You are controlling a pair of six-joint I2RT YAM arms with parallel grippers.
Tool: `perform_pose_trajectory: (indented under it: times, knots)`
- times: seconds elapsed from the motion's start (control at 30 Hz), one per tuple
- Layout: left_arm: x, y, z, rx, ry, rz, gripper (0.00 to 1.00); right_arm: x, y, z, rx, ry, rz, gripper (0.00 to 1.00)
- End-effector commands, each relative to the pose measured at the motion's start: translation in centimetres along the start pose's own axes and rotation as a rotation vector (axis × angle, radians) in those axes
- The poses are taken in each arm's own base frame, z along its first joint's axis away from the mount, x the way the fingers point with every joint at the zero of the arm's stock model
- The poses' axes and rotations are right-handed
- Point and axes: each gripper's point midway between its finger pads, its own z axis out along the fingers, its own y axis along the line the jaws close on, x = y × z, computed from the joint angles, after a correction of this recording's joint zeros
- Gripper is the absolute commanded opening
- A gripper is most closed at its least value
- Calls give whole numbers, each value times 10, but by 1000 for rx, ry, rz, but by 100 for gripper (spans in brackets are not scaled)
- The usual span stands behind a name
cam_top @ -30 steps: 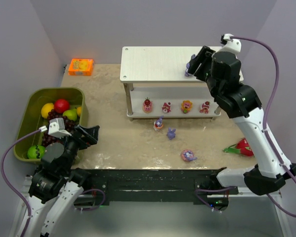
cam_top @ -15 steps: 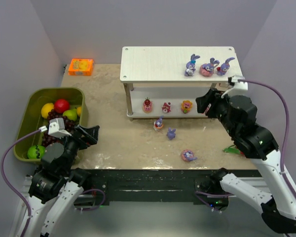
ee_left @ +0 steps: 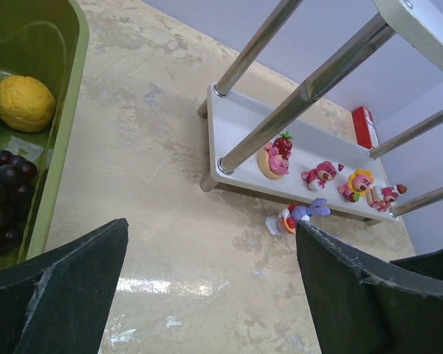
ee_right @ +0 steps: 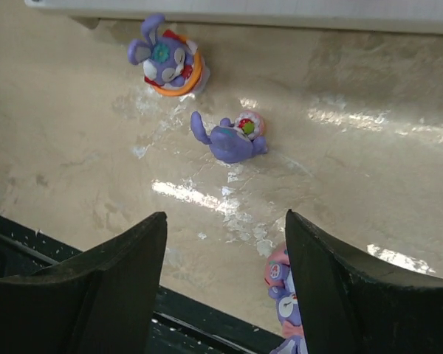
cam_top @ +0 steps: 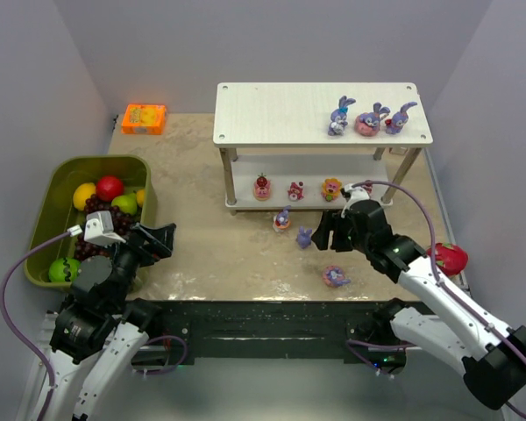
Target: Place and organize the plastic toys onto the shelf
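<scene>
White two-tier shelf with pale wood-grain boards (cam_top: 272, 114): noted at 12 o'clock on the beige table (cam_top: 210, 254). Left gripper (cam_top: 160, 239): spread wide, empty, at 8 o'clock. Right gripper (cam_top: 326, 231): parted, nothing held (wrist view agrees), at 5 o'clock. Three purple-blue plastic bunnies (cam_top: 369, 120) are stood at the top board's 3 o'clock end. Four red-pink cake figures (cam_top: 295, 189) are lined along the lower board. Three more bunnies (cam_top: 282, 219) are found on the table, 6 o'clock of the shelf.

I work in a robotics lab cell. Plain pale walls (cam_top: 272, 35) box in my marbled counter (cam_top: 210, 254); my left arm (cam_top: 96, 320) and right arm (cam_top: 431, 286) are bolted at its near edge.
</scene>
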Motion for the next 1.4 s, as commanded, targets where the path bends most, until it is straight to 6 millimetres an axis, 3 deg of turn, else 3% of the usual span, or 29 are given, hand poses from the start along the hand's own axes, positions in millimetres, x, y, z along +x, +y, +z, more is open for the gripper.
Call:
perform_pose_trajectory:
  times: [0.0, 0.13, 0.3, 0.43, 0.63, 0.83, 0.9, 1.07, 1.27, 1.3, 1.37]
  knots:
    - [-10, -5, -2, 15, -35, -15, 99, -13, 23, 18, -103, -74, 2, 69]
    - [-10, -5, -1, 11, -29, -11, 100, 0, 27, 36, -90, -49, 15, 69]
    - [-8, -4, 0, 8, -24, -11, 99, 7, 62, 41, -136, -61, -50, 68]
    - [-9, -5, 0, 8, -24, -11, 99, -9, 96, 40, -187, -123, -162, 68]
    - [-9, -5, 0, 8, -24, -10, 100, -37, 94, 52, -95, -211, -323, 70]
    - [-8, -5, 1, 6, -18, -8, 99, -51, 98, 73, -59, -211, -383, 69]
    - [-8, -5, 1, 6, -18, -8, 100, -49, 95, 81, -26, -187, -378, 66]
    - [-7, -6, 0, 17, -15, -6, 100, -53, 72, 70, 84, -200, -285, 63]
    - [2, -17, 8, 71, 38, 44, 99, -38, 25, 35, 213, -190, -73, 57]
    - [2, -24, 11, 100, 45, 53, 99, -24, 10, 32, 254, -152, -53, 53]
    - [17, -41, 15, 197, 128, 106, 98, -22, -9, 23, 292, -157, 49, 46]
